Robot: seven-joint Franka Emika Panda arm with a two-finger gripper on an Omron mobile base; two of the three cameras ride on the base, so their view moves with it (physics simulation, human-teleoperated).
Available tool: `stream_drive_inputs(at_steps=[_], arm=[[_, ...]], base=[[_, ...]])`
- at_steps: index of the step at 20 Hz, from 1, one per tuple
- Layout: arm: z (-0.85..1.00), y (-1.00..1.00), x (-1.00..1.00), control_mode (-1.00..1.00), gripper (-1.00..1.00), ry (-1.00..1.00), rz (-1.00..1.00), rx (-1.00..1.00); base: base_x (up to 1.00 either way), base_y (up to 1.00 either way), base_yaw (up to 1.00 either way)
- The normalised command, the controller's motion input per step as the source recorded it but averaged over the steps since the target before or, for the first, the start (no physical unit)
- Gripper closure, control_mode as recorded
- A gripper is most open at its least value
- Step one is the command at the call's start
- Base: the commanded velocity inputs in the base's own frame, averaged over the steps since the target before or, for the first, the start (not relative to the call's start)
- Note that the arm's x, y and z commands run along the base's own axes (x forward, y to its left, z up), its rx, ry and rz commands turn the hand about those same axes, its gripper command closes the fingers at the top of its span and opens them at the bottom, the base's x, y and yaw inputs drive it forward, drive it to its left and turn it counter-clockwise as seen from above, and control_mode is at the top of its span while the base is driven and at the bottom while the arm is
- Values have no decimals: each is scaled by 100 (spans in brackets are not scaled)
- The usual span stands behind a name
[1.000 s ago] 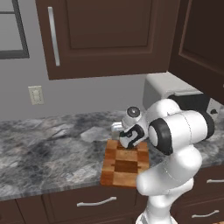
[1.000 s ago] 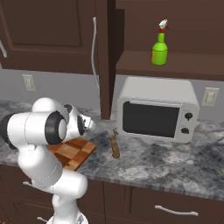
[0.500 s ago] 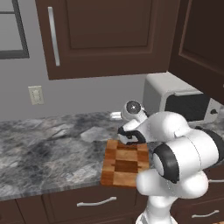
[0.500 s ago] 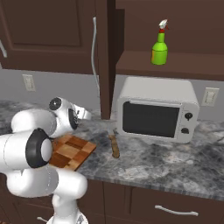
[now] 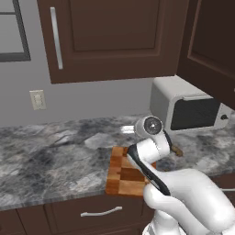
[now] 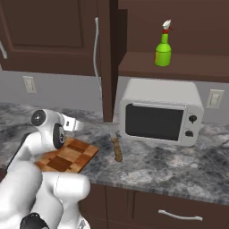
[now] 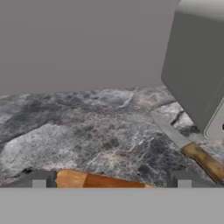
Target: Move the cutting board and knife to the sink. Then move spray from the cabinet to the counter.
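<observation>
The checkered cutting board (image 5: 124,170) (image 6: 67,156) lies at the counter's front edge, partly behind my arm. The knife (image 6: 117,147) rests on the counter (image 6: 179,167) to the board's right, near the microwave. In the hand view the knife (image 7: 199,157) lies at the right, blade pointing away, and the board's far edge (image 7: 96,180) sits at the bottom. My gripper (image 7: 111,183) (image 6: 77,126) hovers low over that edge, open and holding nothing. The green spray (image 6: 163,47) stands on the open cabinet's shelf (image 6: 179,67) above the microwave. The sink is out of view.
A white microwave (image 6: 159,112) (image 5: 186,108) stands on the counter just right of the knife. A closed wall cabinet (image 5: 105,36) with a long silver handle (image 5: 56,36) hangs above. The open cabinet door (image 5: 211,46) juts out at the upper right. Drawers (image 6: 179,214) sit below.
My arm has swung round, and the hand has turned from pointing down to pointing at the wall, still above the board's far edge. Board, knife and spray have not moved.
</observation>
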Motion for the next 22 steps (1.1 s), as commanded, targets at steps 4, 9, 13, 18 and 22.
stream_drive_inputs(at_steps=[4, 9, 13, 18, 22], arm=[[100, 16, -100, -100, -100, 21, 1, 0], [35, 1, -100, -100, -100, 40, 6, -4], [-15, 13, -95, -100, -100, 36, 18, -16], [-24, 60, -58, -100, -100, 25, 41, -27], [-37, 90, -45, -100, -100, 6, 39, -42]], base=[[0, 0, 0], [0, 0, 0], [0, 0, 0], [0, 0, 0], [0, 0, 0]])
